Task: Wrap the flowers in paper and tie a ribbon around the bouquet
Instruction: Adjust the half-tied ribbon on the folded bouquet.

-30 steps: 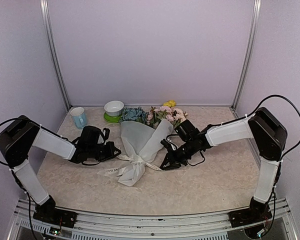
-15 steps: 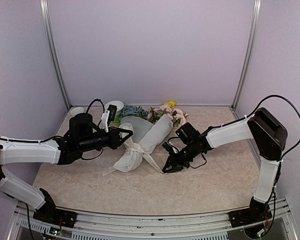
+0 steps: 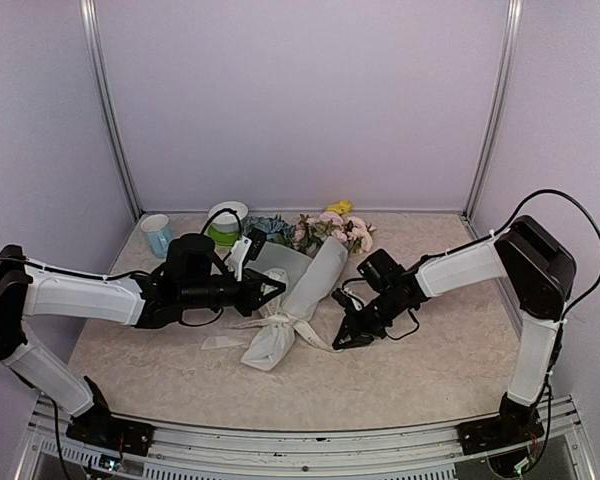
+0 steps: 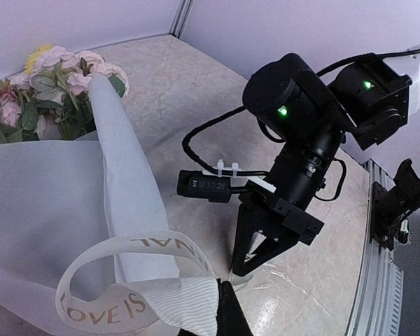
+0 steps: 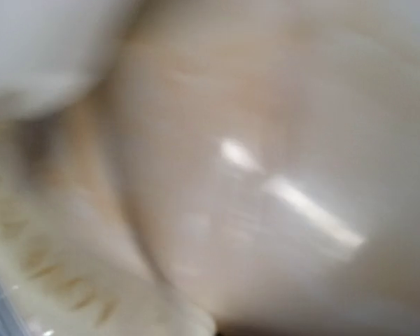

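The bouquet (image 3: 302, 296) lies in the middle of the worktop (image 3: 430, 355), with its blooms toward the far side. The left pincer (image 3: 272, 290) is pressed together on the ribbon (image 4: 98, 310) beside its loop. The right pincer (image 3: 342, 340) seems to pinch a tail low at the right, probably to tighten the knot.

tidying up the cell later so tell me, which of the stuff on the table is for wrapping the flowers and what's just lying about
For the job:
- flowers
- paper rolled around them
- ribbon looped round the paper

Just lying about, at the back left:
- blue cup
- white bowl
- green saucer under the bowl
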